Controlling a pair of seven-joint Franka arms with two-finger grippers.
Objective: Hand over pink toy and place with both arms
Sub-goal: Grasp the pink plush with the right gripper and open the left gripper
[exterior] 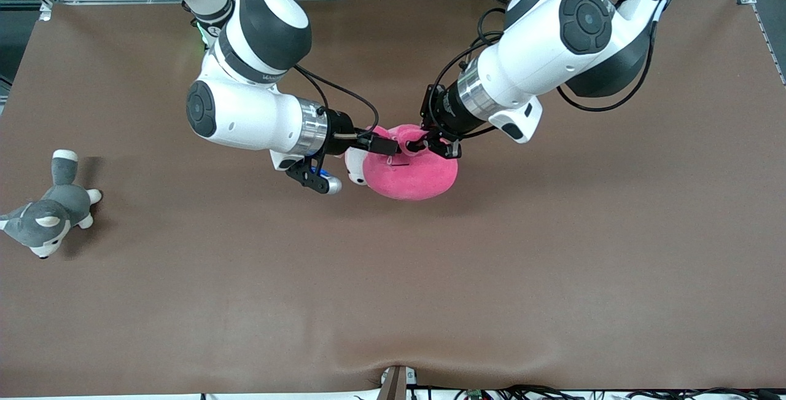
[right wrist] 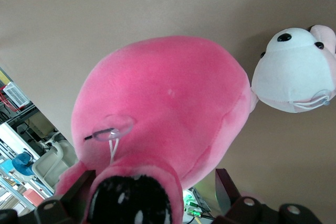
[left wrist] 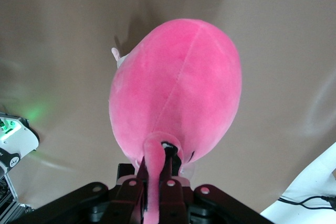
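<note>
The pink toy [exterior: 410, 169], a hot-pink rounded plush blob, hangs at the frame's centre over the brown desk [exterior: 393, 295], pinched by a small protruding tab.

No legible text, label, brand, number or sign appears in any view. A faint grey marking on the black band of the right arm [exterior: 261, 74] is too small to read.

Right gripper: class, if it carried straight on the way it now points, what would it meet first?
Probably the pink toy: the open right gripper already straddles its top, opposite the left gripper shut on it.
</note>
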